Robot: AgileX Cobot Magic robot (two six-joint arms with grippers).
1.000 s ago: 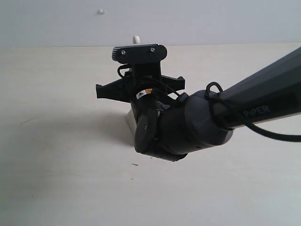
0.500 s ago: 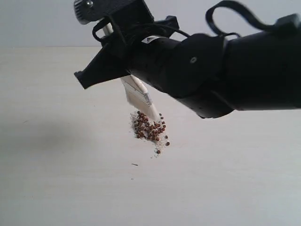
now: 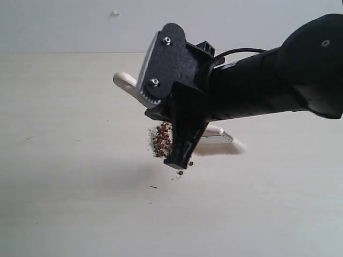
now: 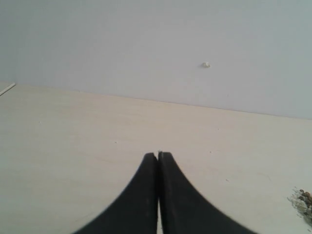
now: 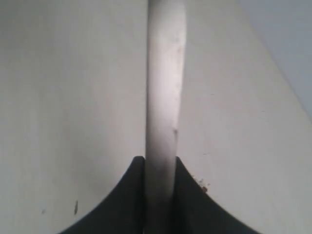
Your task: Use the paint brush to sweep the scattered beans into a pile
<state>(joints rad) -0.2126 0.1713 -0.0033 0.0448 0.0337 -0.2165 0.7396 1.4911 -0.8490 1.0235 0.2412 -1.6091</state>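
The beans (image 3: 160,138) sit in a small reddish-brown heap with whitish grains on the pale table, partly hidden behind my right gripper (image 3: 181,133). That gripper is shut on the paint brush. Its pale handle end (image 3: 124,80) sticks out to the left, and its off-white bristles (image 3: 236,144) lie low to the right of the heap. In the right wrist view the handle (image 5: 165,97) runs out between the fingers of the right gripper (image 5: 160,163), with a few beans (image 5: 202,187) beside it. My left gripper (image 4: 158,155) is shut and empty, and the beans (image 4: 303,200) show at the frame's edge.
The pale wooden table (image 3: 64,203) stretches all round the heap and meets a grey wall (image 3: 53,21) at the back. A few stray specks (image 3: 154,187) lie in front of the heap. The right arm (image 3: 278,85) reaches in from the right.
My right gripper has turned over and risen higher. The brush swung from bristles-down on the heap to nearly flat, with the bristles now pointing right. The heap stays gathered.
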